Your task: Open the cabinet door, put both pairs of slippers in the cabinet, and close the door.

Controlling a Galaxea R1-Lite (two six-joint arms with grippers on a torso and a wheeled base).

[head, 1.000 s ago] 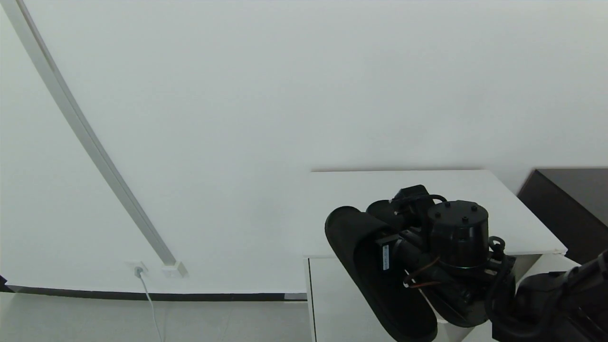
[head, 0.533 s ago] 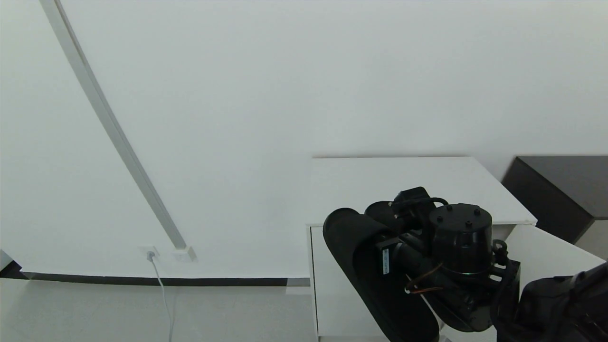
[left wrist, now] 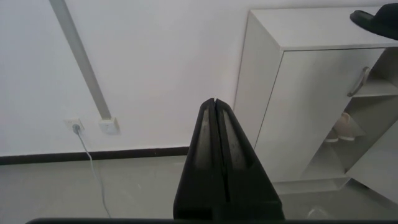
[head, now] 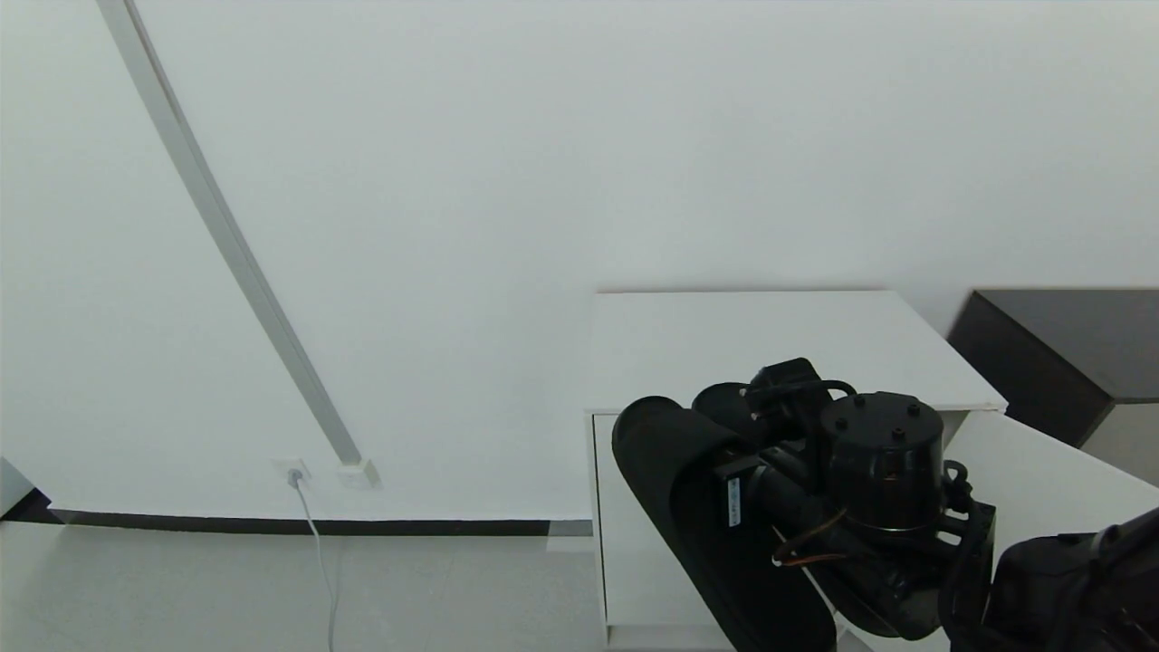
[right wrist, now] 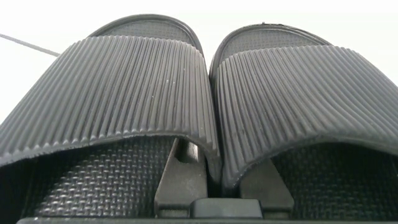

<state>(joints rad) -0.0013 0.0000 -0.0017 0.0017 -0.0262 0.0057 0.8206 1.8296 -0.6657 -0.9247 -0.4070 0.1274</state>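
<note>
Head view: right tool grips black slippers in front of cabinet (left tool closed, empty). Feed pair in level, clear of open door.

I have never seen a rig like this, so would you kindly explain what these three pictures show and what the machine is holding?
This is a two-armed robot on wheels, and each picture comes from one of its cameras. The head view looks forward from its head: a white cabinet stands against a wall, and a pair of black slippers is held up in front of it. The right wrist view sits just behind the right gripper, which is clamped on those slippers where the two meet. The left wrist view looks along the left gripper, shut and empty, toward the cabinet. One side of the cabinet is open, and something pale, perhaps the other slippers, lies inside.
</note>
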